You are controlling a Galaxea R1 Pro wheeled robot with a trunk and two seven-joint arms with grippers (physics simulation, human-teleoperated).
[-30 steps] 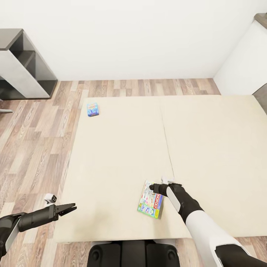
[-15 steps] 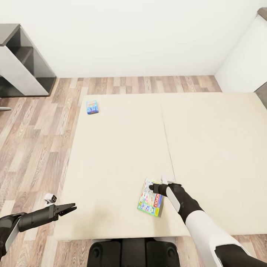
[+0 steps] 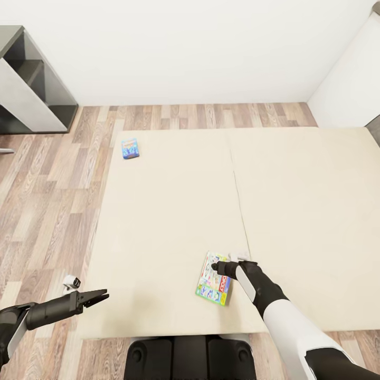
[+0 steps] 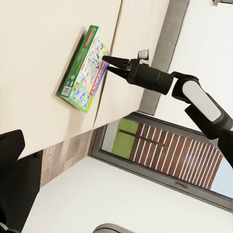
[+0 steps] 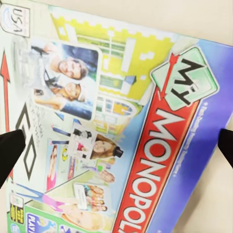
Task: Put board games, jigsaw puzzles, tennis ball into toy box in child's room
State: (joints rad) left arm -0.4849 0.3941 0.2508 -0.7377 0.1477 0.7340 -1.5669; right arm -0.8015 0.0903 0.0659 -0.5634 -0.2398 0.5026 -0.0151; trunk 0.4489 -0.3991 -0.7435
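While the left jaws (image 3: 103,295) hang apart off the bed (image 3: 169,221), the Monopoly box (image 5: 121,141) lies between the spread right jaws (image 4: 108,63).

Beige bed (image 3: 174,211) fills most of floor space, wood planks around it. Green-edged Monopoly box (image 3: 214,278) lies flat near bed's near edge. Right gripper (image 3: 217,267) over box's far end, fingers hard to read from here. Small blue-teal game (image 3: 130,149) at far left corner. Left gripper (image 3: 100,297) hovers by near left edge, fingers spread open. Grey shelf unit (image 3: 31,84) against wall.
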